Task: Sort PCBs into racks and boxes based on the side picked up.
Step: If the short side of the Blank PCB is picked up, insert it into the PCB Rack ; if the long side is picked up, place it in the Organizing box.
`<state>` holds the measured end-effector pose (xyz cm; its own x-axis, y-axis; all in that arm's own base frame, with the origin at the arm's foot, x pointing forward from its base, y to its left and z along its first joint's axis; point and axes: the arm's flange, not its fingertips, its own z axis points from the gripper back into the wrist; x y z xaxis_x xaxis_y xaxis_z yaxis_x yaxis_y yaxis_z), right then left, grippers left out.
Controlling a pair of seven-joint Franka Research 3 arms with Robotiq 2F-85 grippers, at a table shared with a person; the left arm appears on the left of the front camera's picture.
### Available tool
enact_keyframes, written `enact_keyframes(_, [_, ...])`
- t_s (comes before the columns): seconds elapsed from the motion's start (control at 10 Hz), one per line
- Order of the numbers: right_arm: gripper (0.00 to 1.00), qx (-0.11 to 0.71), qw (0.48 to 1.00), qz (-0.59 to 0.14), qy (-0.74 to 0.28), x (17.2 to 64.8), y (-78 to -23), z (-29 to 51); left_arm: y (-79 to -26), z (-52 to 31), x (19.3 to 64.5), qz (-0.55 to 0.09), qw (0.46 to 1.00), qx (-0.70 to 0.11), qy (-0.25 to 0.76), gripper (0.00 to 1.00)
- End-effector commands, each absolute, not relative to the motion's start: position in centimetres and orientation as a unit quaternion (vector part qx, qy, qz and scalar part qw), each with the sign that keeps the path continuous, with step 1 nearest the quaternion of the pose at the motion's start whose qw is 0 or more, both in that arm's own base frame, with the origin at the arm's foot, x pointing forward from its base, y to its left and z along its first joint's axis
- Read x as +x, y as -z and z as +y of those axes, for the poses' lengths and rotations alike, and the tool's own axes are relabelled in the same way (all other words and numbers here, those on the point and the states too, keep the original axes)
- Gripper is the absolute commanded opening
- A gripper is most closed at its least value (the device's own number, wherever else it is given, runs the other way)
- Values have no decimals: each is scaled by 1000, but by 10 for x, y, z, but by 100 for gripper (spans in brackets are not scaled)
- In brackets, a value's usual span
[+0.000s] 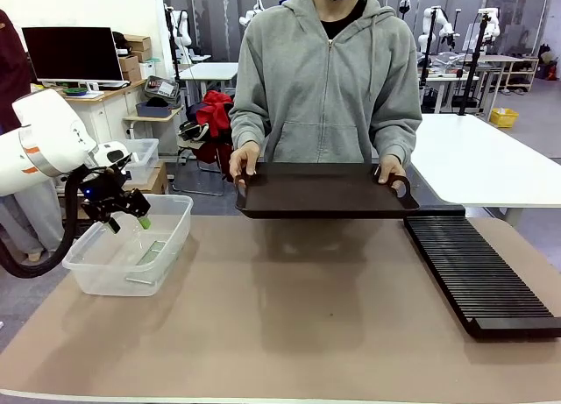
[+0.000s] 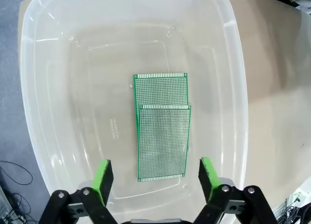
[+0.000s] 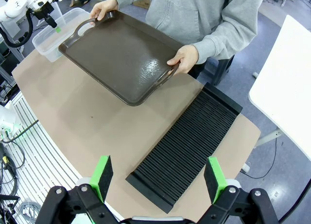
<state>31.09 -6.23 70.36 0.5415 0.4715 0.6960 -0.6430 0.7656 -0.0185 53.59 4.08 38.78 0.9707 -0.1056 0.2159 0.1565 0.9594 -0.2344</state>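
Hanging above the clear box [image 2: 43,88] at the far left of the surface [image 1: 289,325], the left gripper [image 2: 155,178] has its two green-padded fingers spread wide with nothing between them. Below it, on the box's floor, lie two PCBs [image 2: 163,141], flat and green, the nearer one overlapping the lower edge of the farther one [image 2: 160,89]. In the front view the same gripper [image 1: 125,213] sits over the box's far-left rim.

The right gripper [image 3: 158,178] is held high over the near right of the surface, its fingers likewise wide apart and holding nothing. Under it lies one long black rack [image 3: 187,146], its many narrow slots running crosswise; in the front view the rack [image 1: 478,272] stretches along the right side of the surface.

Farther off, one person in a grey hooded top stands at the far edge, holding one dark brown tray [image 1: 324,192] level above the surface, one hand [image 1: 243,161] on each handle end.
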Motion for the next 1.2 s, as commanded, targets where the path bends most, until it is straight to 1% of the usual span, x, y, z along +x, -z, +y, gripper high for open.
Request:
enact_keyframes(0.0, [100, 122, 870, -358, -318, 310, -703, -61, -387, 34, 526, -106, 986, -105, 80, 94])
enact_keyframes(0.2, [100, 122, 870, -358, -318, 310, -703, -61, -390, 34, 529, -109, 986, -104, 75, 94])
enact_keyframes(0.3, [100, 122, 870, -358, -318, 310, -703, -61, -391, 33, 528, -107, 986, -104, 72, 100])
enact_keyframes(0.6, [100, 122, 870, -358, -318, 310, -703, -61, -395, 29, 529, -108, 986, -108, 60, 100])
enact_keyframes(0.7, [100, 122, 870, -358, -318, 310, -703, -61, -399, 27, 528, -86, 989, -112, 40, 100])
enact_keyframes(0.8, [100, 122, 870, -358, -318, 310, -703, -61, -393, 36, 533, -103, 985, -118, 73, 100])
enact_keyframes(1.1, [100, 122, 870, -358, -318, 310, -703, -61, -393, 36, 533, -103, 985, -118, 73, 100])
